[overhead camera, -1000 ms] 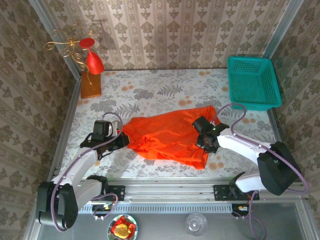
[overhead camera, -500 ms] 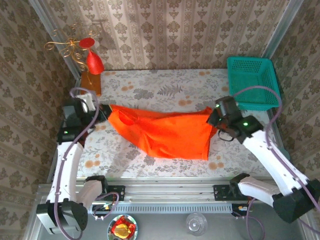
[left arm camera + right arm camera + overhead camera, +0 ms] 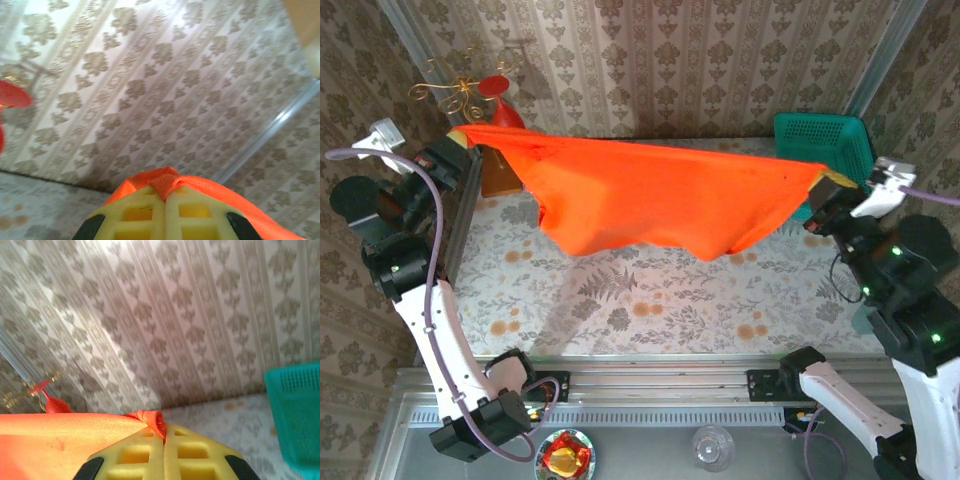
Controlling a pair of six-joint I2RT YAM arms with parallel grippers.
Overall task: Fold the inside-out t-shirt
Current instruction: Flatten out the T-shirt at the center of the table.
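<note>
No fold is made yet: the inside-out t-shirt (image 3: 650, 200) hangs stretched like a sheet in the air above the counter (image 3: 650, 310), apparently clear of its surface, so laying it flat and all the folding remain, I judge. The left gripper (image 3: 463, 140) is clamped tight on one top corner over the counter's far left side; the right gripper (image 3: 832, 180) pinches the other corner over its far right side.
</note>
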